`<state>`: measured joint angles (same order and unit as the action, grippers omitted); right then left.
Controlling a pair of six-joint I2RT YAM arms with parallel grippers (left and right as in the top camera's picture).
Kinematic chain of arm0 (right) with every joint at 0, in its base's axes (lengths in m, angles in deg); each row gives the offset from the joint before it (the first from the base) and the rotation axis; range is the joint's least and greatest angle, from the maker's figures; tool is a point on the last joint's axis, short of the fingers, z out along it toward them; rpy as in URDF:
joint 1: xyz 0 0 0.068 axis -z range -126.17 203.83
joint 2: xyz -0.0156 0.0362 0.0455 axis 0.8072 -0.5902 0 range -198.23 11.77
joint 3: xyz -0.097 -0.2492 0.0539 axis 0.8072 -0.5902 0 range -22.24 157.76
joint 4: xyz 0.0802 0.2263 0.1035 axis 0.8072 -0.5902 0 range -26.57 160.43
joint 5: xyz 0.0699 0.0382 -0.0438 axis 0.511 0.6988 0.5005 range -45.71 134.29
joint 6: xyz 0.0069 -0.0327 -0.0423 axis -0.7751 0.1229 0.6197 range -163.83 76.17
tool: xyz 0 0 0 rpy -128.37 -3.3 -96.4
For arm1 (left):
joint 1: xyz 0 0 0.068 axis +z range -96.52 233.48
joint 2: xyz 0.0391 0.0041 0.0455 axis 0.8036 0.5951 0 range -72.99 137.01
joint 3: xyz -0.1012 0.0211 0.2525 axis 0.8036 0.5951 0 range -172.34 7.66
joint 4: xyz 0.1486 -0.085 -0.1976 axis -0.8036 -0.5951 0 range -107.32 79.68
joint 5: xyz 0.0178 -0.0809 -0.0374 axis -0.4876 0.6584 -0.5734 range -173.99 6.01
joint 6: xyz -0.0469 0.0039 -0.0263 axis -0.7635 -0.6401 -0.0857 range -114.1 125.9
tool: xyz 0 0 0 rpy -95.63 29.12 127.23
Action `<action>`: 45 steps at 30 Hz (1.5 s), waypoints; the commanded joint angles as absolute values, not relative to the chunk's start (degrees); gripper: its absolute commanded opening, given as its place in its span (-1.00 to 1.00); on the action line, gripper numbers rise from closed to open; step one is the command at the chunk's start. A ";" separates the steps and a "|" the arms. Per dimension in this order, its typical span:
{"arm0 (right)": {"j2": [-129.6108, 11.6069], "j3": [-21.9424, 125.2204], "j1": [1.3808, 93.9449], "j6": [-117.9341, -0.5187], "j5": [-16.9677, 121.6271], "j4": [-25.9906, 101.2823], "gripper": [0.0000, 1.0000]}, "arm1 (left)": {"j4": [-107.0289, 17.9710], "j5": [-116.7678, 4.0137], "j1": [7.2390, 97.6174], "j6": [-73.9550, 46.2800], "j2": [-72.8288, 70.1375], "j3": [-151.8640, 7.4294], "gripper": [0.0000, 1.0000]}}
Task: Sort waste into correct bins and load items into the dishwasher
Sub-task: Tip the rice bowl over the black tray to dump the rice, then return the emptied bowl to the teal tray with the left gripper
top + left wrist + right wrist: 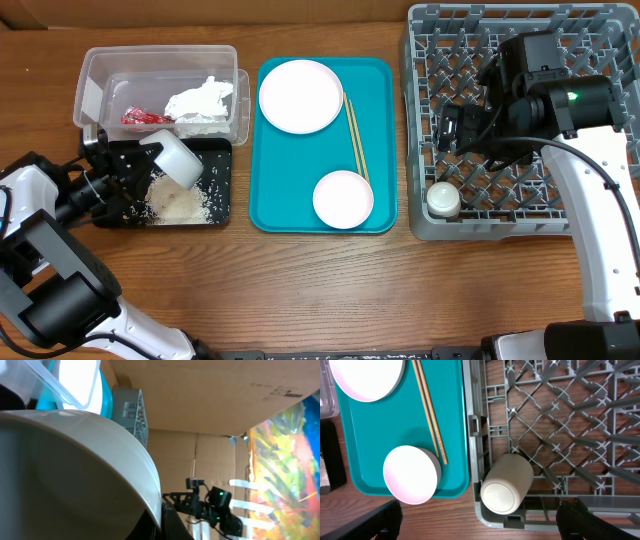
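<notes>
- While the left gripper [135, 165] was closed on a small round white bowl [178, 160], the step in hand looked to be tipping rice out. Doing it well would mean keeping the bowl's mouth low over the middle of the tray. The wrist should roll slowly, so that the grains land inside the low rim.
- That bowl hung tilted over the flat black rectangular tray [222, 152]. Its mouth seemed to be turned downward toward the tray floor, and its axis leaned away from the gripper.
- Loose whitish rice grains [180, 205] lay heaped and scattered on the tray beneath it.
- Just beyond, the clear rectangular plastic tub [95, 75] held a crumpled white paper napkin [203, 103] and a crinkled red-and-silver wrapper [145, 118].
- Farther across, the large teal tray [290, 190] carried a large round pale plate [300, 95] and a second white bowl [343, 199], mouth up. A pair of thin wooden chopsticks [356, 140] lay beside both, their long axis running front to back along the tray.
- Farthest off, above the large square grey plastic dish rack [415, 100], the right gripper [447, 130] had its fingers spread wide and held nothing. A small white cup [443, 200] stood on end in the rack's near corner.
</notes>
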<state>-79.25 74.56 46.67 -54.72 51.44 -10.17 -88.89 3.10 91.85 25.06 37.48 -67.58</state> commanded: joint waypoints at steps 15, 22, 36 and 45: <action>-78.90 75.23 46.78 -54.22 51.44 -9.55 1.00 | -107.23 6.40 88.00 41.10 35.28 -70.21 -0.92; -78.90 75.23 46.78 -54.22 51.44 -9.27 1.00 | -105.78 3.38 72.39 40.79 33.18 -82.10 -0.92; -78.90 75.23 46.78 -54.20 51.44 -9.36 1.00 | -79.88 -78.87 38.19 -11.09 35.36 -94.38 -0.91; -78.90 75.23 46.78 -54.20 51.44 -9.34 1.00 | -79.84 -81.40 30.06 -12.60 46.12 -94.38 -0.92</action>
<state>-79.25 74.56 46.67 -54.46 51.47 -9.71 -79.88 -76.81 30.65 -10.20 42.95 -93.33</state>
